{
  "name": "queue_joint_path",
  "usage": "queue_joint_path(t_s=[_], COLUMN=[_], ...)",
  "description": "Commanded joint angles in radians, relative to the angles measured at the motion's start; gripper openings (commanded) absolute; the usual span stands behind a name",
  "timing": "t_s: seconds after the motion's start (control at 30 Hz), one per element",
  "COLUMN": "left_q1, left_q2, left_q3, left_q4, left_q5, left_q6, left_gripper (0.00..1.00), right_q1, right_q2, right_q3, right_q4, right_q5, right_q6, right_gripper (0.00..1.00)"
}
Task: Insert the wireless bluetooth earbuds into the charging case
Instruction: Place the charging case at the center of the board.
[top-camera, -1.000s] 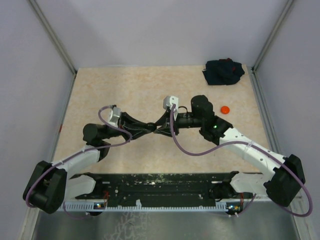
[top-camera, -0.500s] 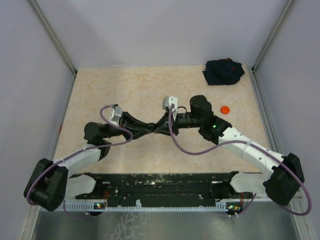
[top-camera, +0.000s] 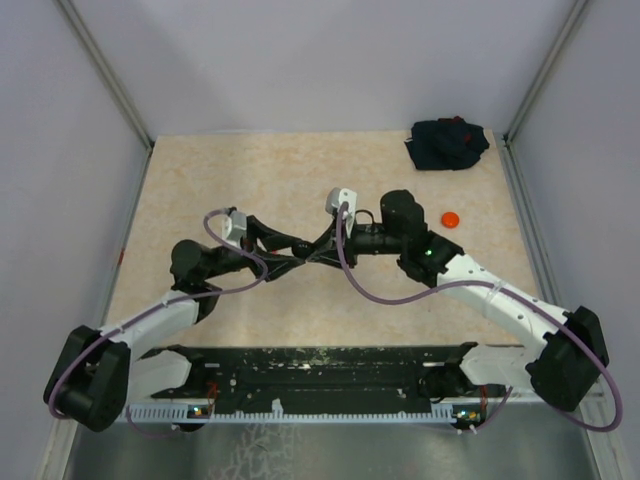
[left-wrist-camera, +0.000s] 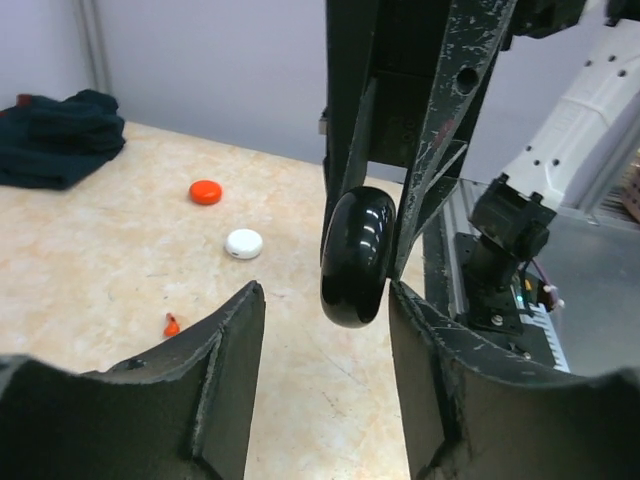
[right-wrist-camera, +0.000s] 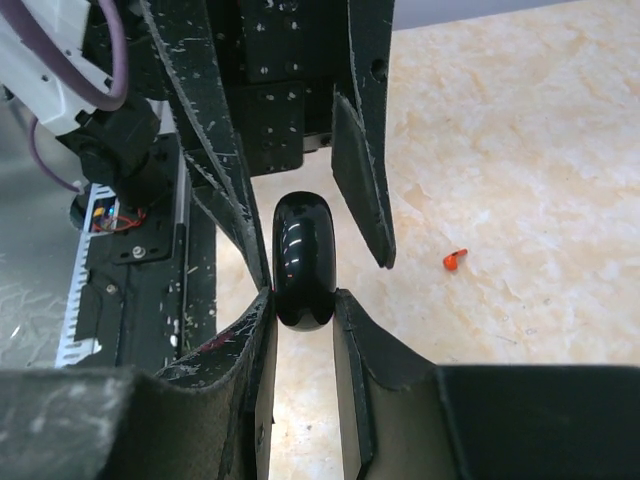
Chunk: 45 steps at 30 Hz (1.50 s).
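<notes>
no legible text, no labels, no brand marks, no numbers, no signs on any surface in view

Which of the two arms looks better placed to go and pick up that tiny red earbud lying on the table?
Probably the left. The left tool is open and empty, while the right tool is clamped on the glossy black oval case. The tiny red stemmed earbud lies loose nearby.

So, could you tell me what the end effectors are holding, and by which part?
The right end effector pinches the black case near its rim; the left end effector, open, holds nothing.
</notes>
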Motion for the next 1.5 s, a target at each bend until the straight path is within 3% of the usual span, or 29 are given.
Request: queue_joint_path(t_s=[0.0, 0.17, 0.37, 0.5, 0.77, 1.0, 1.27, 1.47], left_q1=[-0.004, -0.004, -0.003, -0.004, -0.004, -0.004, -0.003, -0.003], left_q2=[-0.047, -0.098, -0.179, -0.207, -0.194, -0.178, -0.202, -0.213], left_q3=[-0.014, -0.061, -0.12, -0.131, -0.157, -0.166, -0.186, -0.187], left_q4=[-0.104, -0.152, -0.248, -0.325, -0.382, -0.399, -0.393, -0.407], left_q5=[-0.12, -0.262, -0.495, -0.627, -0.746, -0.807, -0.843, -0.876], left_q6=[0.098, 0.154, 0.191, 0.204, 0.25, 0.264, 0.268, 0.26], left_gripper=[0.61, 0.73, 0.86, 0.94, 0.98, 1.0, 1.0, 1.0], right_q1=[-0.029, -0.087, -0.13, -0.233, -0.426, -0.605, -0.647, -0.665], right_q2=[-0.021, -0.007, -0.008, -0.016, -0.089, -0.082, 0.036, 0.076], right_q3=[-0.011, -0.045, -0.104, -0.186, -0.349, -0.445, -0.466, -0.469], right_q4=[0.066, 0.072, -0.018, -0.053, -0.084, -0.104, -0.07, -0.083], right_q5=[0.043, 0.087, 0.285, 0.33, 0.397, 0.354, 0.363, 0.408], right_q6=[0.056, 0.157, 0.304, 0.438, 0.619, 0.709, 0.742, 0.74], right_gripper=[0.0, 0.0, 0.0, 0.0, 0.0, 0.0, 0.0, 0.14])
